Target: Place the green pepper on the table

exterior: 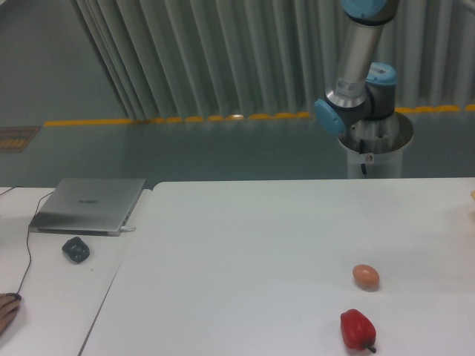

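The green pepper is out of view. The white table [245, 252] fills the lower middle and right of the camera view. Only the arm's silver and blue lower links [355, 81] show at the top right, rising out of the frame; the gripper itself is not visible. On the table lie a red bell pepper [357, 329] near the front edge and a small brown egg [365, 277] just behind it.
An adjoining white desk at the left carries a closed silver laptop [90, 205], a dark mouse [76, 249] and a cable. A hand [7, 310] shows at the lower left edge. The arm's white pedestal [375, 152] stands behind the table.
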{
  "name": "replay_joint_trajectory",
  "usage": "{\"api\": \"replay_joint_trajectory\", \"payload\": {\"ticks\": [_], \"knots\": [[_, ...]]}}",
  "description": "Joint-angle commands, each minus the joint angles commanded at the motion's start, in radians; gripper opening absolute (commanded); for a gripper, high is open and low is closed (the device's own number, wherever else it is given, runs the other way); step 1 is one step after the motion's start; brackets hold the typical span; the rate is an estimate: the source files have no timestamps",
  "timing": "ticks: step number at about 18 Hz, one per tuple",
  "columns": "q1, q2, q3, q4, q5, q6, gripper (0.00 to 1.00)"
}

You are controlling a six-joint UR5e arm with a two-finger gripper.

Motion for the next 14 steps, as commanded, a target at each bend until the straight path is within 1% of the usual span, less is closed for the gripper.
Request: {"api": "replay_joint_trajectory", "payload": {"ticks": [4, 6, 7, 8, 10, 12, 14], "knots": [[0.002, -0.005, 0.002, 0.0, 0.003, 0.0, 1.0], [0.002, -0.009, 0.002, 0.002, 0.003, 0.0, 0.95], [0.002, -0.009, 0.002, 0.0, 0.003, 0.0, 0.87], [0.003, -0.011, 0.003, 0.0, 0.005, 0.0, 0.84], [0.005, -0.011, 0.003, 0.0, 0.005, -0.002, 0.7], [0.005, -0.011, 0.005, -0.002, 0.008, -0.003, 0.63], [0.005, -0.009, 0.008, -0.003, 0.009, -0.003, 0.52]]}}
